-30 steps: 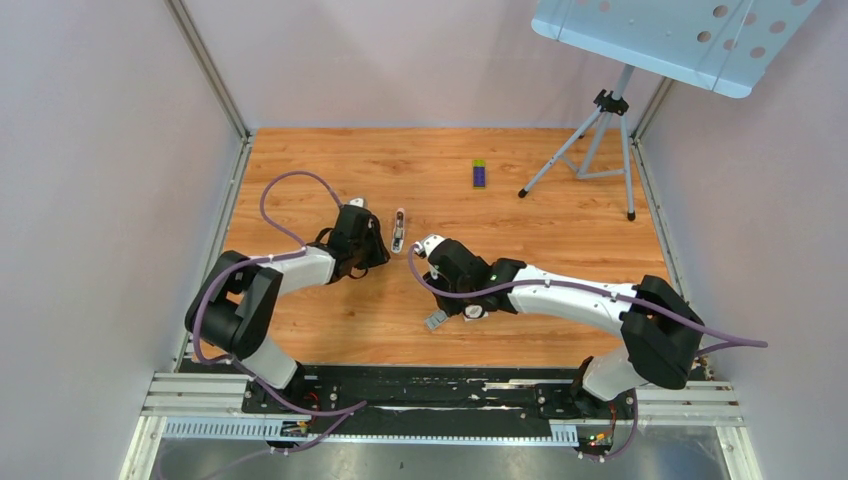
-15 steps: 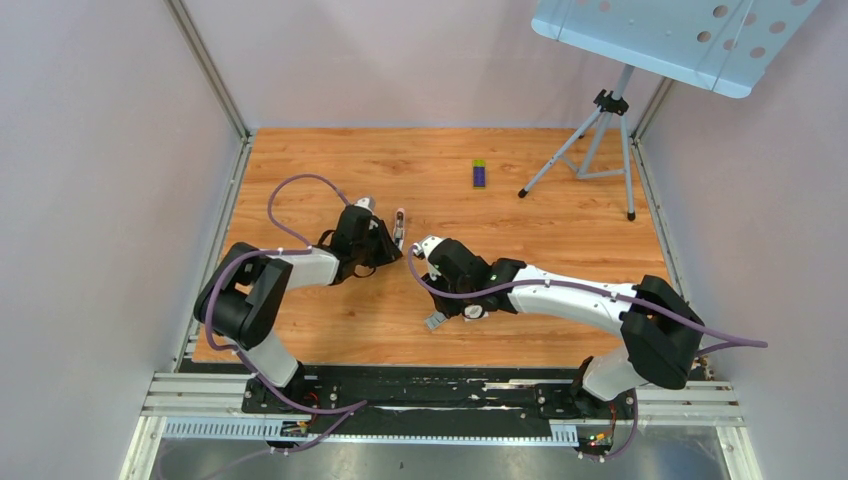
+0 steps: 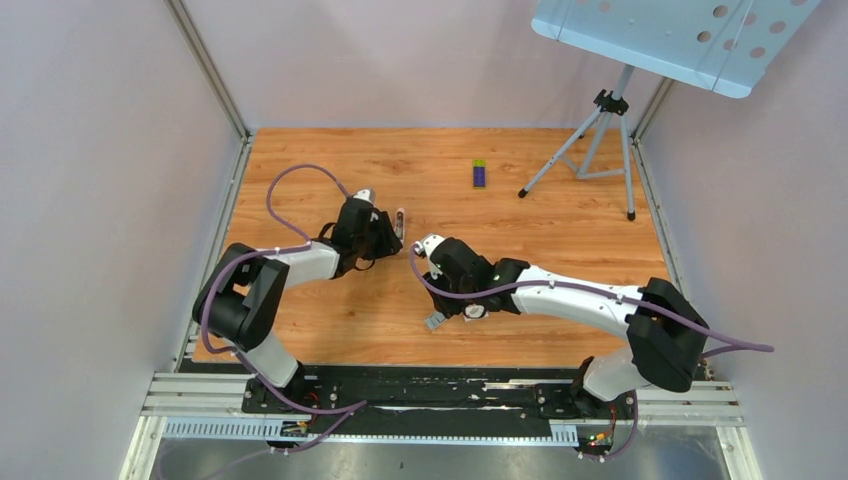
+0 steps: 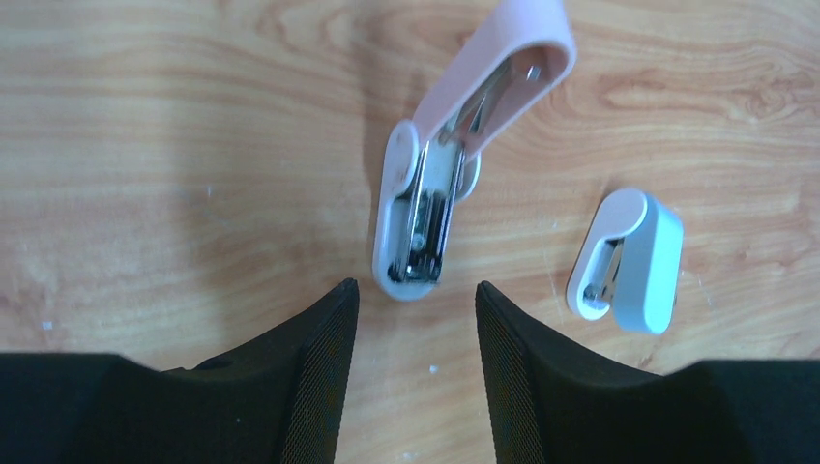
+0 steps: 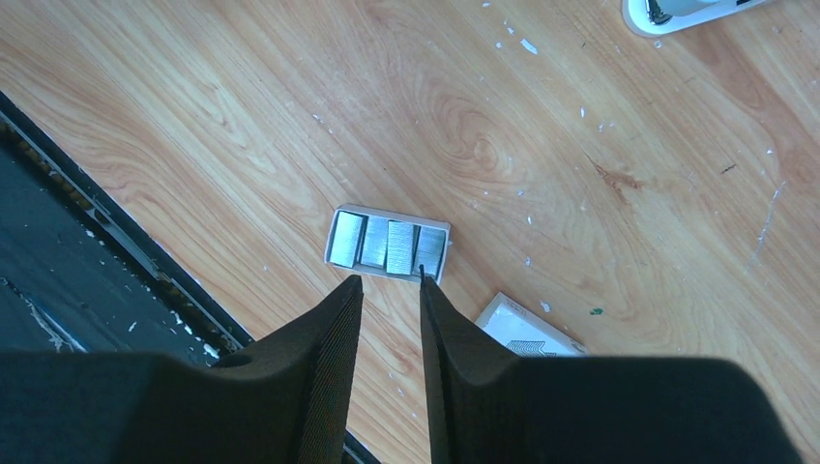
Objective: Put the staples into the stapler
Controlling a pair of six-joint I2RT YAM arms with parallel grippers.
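Note:
The pink stapler (image 4: 418,217) lies open on the wood floor, its pink lid (image 4: 503,58) swung up and the metal channel bare. My left gripper (image 4: 411,302) is open, just short of the stapler's near end, one finger on each side and not touching it. In the top view the stapler (image 3: 400,222) shows beside my left gripper (image 3: 390,236). The staples (image 5: 387,244) are grey ridged blocks in a small white tray, also in the top view (image 3: 436,320). My right gripper (image 5: 389,285) hangs high above them, jaws a narrow gap apart, floor showing between.
A small blue and white stapler-like piece (image 4: 629,261) lies right of the pink stapler. A white card (image 5: 527,333) lies by the tray. A purple-and-green box (image 3: 479,173) and a tripod stand (image 3: 600,140) are at the back. A black rail (image 5: 58,193) borders the near edge.
My left gripper has moved a little farther back and right, closing in on the stapler. The right arm has hardly moved.

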